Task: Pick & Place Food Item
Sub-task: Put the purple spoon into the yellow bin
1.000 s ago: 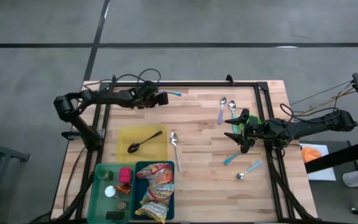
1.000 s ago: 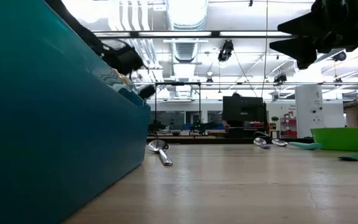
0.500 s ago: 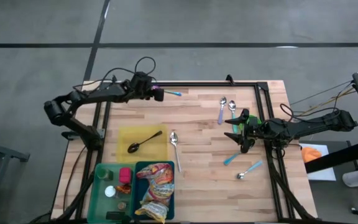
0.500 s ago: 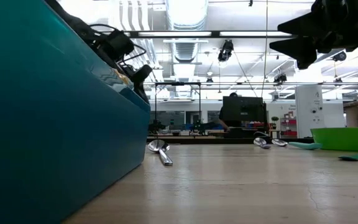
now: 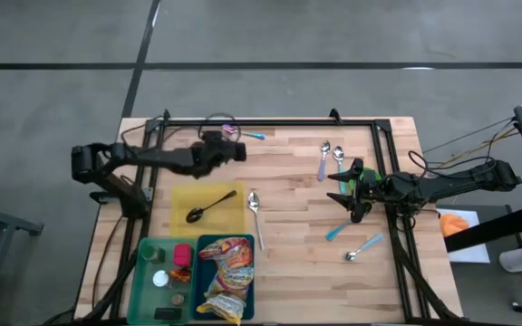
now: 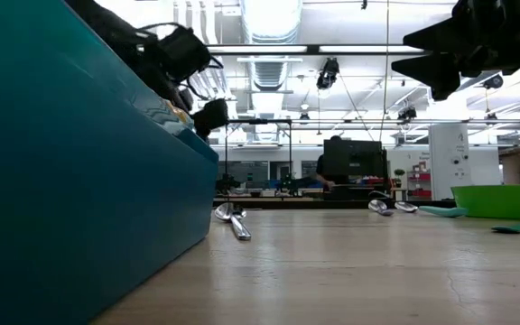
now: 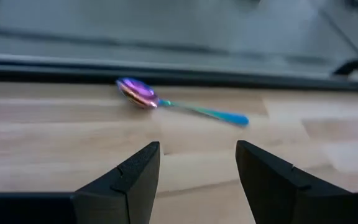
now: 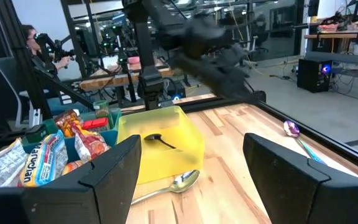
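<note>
The food items are snack bags (image 5: 227, 276) lying in a teal bin (image 5: 203, 272) at the table's near left; they also show in the right wrist view (image 8: 42, 155). My left gripper (image 5: 236, 152) hovers open over the far left of the table, beyond the yellow tray (image 5: 208, 206). In its wrist view the fingers (image 7: 197, 149) hold nothing, and an iridescent spoon (image 7: 166, 102) lies on the wood ahead of them. My right gripper (image 5: 338, 187) waits open, level, at the table's right side.
A black spoon (image 5: 208, 206) lies in the yellow tray. A green bin (image 5: 152, 276) with small items stands left of the teal bin. A silver spoon (image 5: 255, 206) lies beside the tray; several more spoons (image 5: 324, 156) (image 5: 362, 246) lie around the right gripper. A black frame (image 5: 288, 124) borders the table.
My left gripper has risen a little near the table's far edge, rolling its wrist as it went. The iridescent spoon has stayed where it was.
</note>
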Controlling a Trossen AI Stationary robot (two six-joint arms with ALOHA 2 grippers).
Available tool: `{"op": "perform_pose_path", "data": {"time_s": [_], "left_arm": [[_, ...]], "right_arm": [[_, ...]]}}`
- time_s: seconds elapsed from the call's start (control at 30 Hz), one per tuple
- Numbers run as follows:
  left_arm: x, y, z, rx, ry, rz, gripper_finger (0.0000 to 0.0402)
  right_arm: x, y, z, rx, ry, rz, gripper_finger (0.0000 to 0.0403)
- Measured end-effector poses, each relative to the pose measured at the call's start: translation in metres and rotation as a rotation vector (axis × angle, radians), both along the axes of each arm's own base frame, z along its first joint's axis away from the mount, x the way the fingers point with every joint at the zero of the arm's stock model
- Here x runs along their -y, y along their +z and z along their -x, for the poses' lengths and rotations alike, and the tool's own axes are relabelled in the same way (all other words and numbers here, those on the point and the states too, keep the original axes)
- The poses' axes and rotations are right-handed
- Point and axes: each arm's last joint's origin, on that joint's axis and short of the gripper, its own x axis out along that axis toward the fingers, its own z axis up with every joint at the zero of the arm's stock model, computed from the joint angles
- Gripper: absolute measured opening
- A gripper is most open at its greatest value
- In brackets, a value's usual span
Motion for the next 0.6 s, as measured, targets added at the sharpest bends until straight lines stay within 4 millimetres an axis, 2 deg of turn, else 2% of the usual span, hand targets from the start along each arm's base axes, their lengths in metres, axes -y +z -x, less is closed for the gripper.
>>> {"op": "perform_pose_path", "data": {"time_s": [0.1, 0.23, 0.37, 0.47, 0.6], "left_arm": [[0.014, 0.001, -0.005, 0.012, 0.02, -0.076, 0.0212], [0.018, -0.005, -0.011, -0.016, -0.056, -0.074, 0.0212], [0.015, -0.029, -0.023, -0.019, -0.075, -0.05, 0.0212], [0.015, -0.048, -0.025, -0.077, -0.072, -0.022, 0.0212], [0.015, -0.062, -0.025, -0.077, -0.033, 0.015, 0.0212]], "right_arm": [[0.0, 0.0, 0.0, 0.0, 0.0, 0.0, 0.0281], [0.0, 0.0, 0.0, 0.0, 0.0, 0.0, 0.0281], [0.0, 0.0, 0.0, -0.001, 0.0, 0.0, 0.0281], [0.0, 0.0, 0.0, 0.0, 0.0, 0.0, 0.0281], [0.0, 0.0, 0.0, 0.0, 0.0, 0.0, 0.0281]]}}
